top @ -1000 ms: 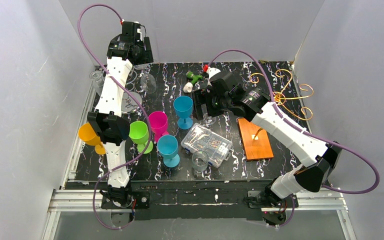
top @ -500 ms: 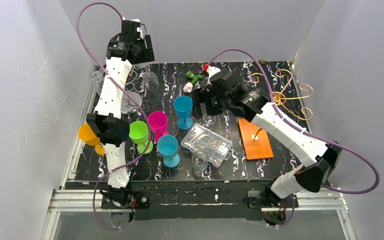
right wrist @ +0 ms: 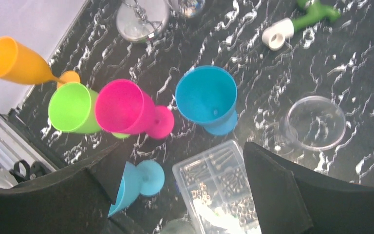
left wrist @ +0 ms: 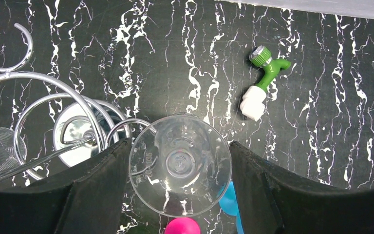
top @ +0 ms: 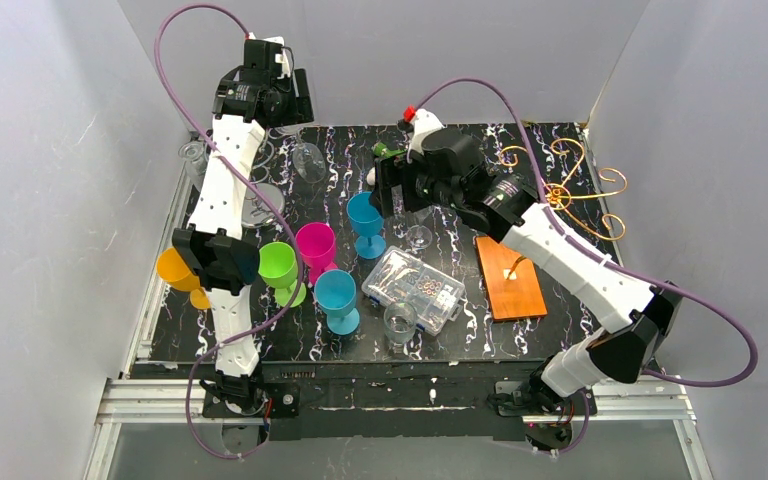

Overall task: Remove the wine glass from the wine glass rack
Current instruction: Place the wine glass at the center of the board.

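Observation:
The golden curled-wire wine glass rack (top: 560,185) stands at the back right on its orange-brown wooden base (top: 510,277); I see no glass on it. My left gripper (top: 293,108) is raised at the back left, shut on a clear wine glass (top: 308,162). In the left wrist view the glass (left wrist: 180,163) fills the gap between my fingers (left wrist: 97,190), beside a silver wire stand (left wrist: 53,105). My right gripper (top: 392,188) is open and empty above the table. A second clear wine glass (top: 418,237) stands upright just right of it (right wrist: 316,122).
Coloured goblets cluster at the left middle: orange (top: 175,268), green (top: 278,265), pink (top: 316,245) and two blue (top: 367,215) (top: 337,295). A clear compartment box (top: 415,288) and a small clear cup (top: 400,322) sit near the front. A green-white fitting (top: 385,158) lies at the back.
My right gripper has lifted and drawn back-left off the clear glass, which now stands alone on the table. My left gripper has carried its glass slightly right.

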`<action>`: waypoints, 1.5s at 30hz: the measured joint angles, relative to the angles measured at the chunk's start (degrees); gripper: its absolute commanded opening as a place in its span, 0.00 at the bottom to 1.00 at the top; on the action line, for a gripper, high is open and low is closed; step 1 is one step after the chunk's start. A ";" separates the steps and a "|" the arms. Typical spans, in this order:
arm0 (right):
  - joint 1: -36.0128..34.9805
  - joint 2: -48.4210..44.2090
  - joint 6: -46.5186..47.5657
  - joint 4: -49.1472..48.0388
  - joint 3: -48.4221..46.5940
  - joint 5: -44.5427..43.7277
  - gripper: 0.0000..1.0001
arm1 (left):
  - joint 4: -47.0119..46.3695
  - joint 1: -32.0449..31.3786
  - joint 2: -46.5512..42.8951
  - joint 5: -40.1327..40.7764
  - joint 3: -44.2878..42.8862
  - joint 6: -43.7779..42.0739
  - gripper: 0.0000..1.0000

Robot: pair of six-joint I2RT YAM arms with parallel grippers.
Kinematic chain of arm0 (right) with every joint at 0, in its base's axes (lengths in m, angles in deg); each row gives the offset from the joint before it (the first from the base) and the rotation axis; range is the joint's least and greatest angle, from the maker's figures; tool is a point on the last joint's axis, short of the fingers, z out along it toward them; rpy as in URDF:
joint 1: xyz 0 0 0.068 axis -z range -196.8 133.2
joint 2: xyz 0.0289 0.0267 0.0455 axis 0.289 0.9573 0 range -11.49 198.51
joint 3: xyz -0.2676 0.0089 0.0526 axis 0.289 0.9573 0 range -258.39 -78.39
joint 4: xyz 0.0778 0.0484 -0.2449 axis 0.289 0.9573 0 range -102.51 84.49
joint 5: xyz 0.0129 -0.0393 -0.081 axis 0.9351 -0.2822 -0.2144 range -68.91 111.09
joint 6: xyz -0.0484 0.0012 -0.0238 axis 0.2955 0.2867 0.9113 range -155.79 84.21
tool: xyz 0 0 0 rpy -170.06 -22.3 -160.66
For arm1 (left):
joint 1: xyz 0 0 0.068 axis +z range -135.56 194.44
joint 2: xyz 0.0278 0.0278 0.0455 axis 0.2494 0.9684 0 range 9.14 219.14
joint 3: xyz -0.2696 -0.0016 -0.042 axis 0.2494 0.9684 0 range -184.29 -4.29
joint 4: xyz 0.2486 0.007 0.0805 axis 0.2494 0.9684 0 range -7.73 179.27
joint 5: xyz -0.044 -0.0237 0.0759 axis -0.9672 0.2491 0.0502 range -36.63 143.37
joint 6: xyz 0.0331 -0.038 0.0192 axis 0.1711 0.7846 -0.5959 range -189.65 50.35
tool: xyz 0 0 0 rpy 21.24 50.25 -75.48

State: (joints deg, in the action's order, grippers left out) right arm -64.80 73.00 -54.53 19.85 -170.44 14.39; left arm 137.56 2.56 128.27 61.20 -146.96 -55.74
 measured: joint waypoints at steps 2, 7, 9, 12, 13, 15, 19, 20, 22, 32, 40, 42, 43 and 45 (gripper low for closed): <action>-0.02 0.74 0.79 -2.27 -0.90 -0.17 0.98 | 0.02 -0.02 -0.22 -0.44 0.02 0.00 0.44; -0.55 4.70 3.82 -8.59 -3.91 -1.38 0.98 | 0.07 -0.26 -2.01 -1.64 0.90 0.02 0.44; -0.76 6.62 5.22 -11.91 -4.26 -1.92 0.98 | 0.09 -0.31 -3.32 -2.12 1.36 0.02 0.44; -0.87 9.35 7.32 -17.00 -4.26 -2.05 0.96 | 0.13 -0.33 -5.25 -2.78 1.51 0.02 0.44; -0.87 10.25 8.11 -18.75 -4.26 -2.03 0.95 | 0.15 -0.33 -5.68 -2.93 1.51 0.02 0.44; -0.87 12.22 9.68 -22.77 -4.26 -1.90 0.92 | 0.24 -0.33 -6.73 -3.43 1.68 0.07 0.44; -0.87 16.63 12.72 -30.29 -4.33 -0.74 0.88 | 0.24 -0.35 -8.52 -4.87 3.39 0.46 0.43; -0.87 17.92 13.40 -32.02 -4.35 -0.35 0.87 | 0.33 -0.33 -8.72 -5.31 3.85 0.68 0.43; -0.87 20.04 14.58 -34.71 -4.39 0.46 0.85 | 0.46 -0.35 -8.87 -5.88 4.61 1.09 0.43; -0.87 26.23 17.46 -46.97 -4.68 4.83 0.74 | 0.63 -0.35 -9.22 -9.31 6.49 2.56 0.43; -0.87 31.32 18.14 -52.72 -6.99 5.57 0.70 | 1.16 -0.28 -11.58 -10.64 6.58 3.30 0.43; -0.87 31.85 18.71 -53.70 -7.67 5.33 0.70 | 1.27 -0.20 -12.11 -10.91 6.64 3.67 0.43; -0.85 32.09 18.88 -54.12 -7.98 5.18 0.70 | 1.25 -0.24 -12.39 -11.17 6.71 3.78 0.43; -0.85 32.41 19.06 -55.01 -8.22 4.72 0.69 | 1.29 -0.31 -13.00 -12.02 6.91 4.13 0.43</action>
State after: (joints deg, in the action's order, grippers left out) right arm -65.66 105.42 -35.47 -35.16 -178.66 19.12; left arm 138.84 2.26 115.27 49.18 -140.05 -51.61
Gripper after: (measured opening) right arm 0.698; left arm 0.674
